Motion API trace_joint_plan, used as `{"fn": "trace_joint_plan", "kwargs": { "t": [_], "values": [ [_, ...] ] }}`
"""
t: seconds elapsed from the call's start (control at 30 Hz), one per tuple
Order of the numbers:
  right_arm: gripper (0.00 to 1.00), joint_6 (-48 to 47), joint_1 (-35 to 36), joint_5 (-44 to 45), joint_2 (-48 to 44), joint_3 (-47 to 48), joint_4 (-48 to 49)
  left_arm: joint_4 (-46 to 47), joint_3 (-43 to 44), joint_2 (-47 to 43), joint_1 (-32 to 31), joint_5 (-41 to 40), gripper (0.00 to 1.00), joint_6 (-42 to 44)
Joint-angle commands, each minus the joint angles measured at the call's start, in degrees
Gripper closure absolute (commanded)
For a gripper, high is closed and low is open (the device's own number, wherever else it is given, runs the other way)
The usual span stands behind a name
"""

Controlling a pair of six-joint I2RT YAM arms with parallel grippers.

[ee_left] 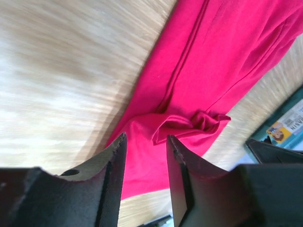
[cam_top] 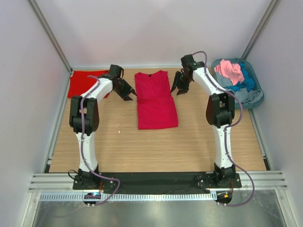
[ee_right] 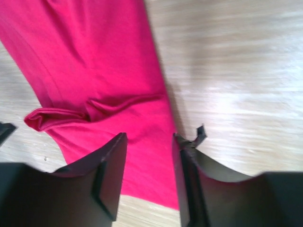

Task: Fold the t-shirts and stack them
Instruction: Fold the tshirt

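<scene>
Showing scarlet shirt (cam_top: 85, 83) overhead only, crimson shirt (cam_top: 155, 101) throughout

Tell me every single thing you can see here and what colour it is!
crimson t-shirt: one, pinkish-red, flat in the middle of the table, folded narrow
scarlet t-shirt: one, bright red, far left corner of the table
pink t-shirt: one, pink, crumpled on top in the tub
blue t-shirt: one, blue, crumpled in the tub beside the pink one
grey t-shirt: one, grey, hanging over the tub's near side
tub: one, grey-blue, far right corner of the table
table: one, light wood, under everything
left arm: one, white and black, jaws open at the crimson shirt's left edge
right arm: one, white and black, jaws open at its right edge
</scene>
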Motion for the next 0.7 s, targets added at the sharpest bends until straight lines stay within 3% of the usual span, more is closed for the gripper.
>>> {"fn": "trace_joint_plan", "kwargs": {
  "t": [0.0,0.13,0.37,0.53,0.67],
  "values": [
    [0.49,-3.0,-0.5,0.0,-7.6,-1.5,-4.9,-6.7,1.0,-7.1,0.0,-5.1,0.58,5.6],
    [0.44,-8.3,-0.6,-4.0,-13.9,-11.6,-5.7,-6.3,-10.3,-14.5,-1.1,-5.7,0.55,8.3],
    [0.45,-11.7,-0.4,-10.3,-19.2,-23.4,-3.2,2.8,-28.0,-23.8,-4.5,1.4,0.54,9.3],
    [0.44,-14.8,-0.4,-11.5,-17.8,-27.3,-0.6,9.9,-32.6,-23.9,-7.3,4.5,0.53,9.3],
    [0.44,-15.1,-0.5,-13.2,-15.5,-27.2,-0.1,10.0,-32.3,-21.8,-7.2,4.2,0.53,10.9]
  ]
}}
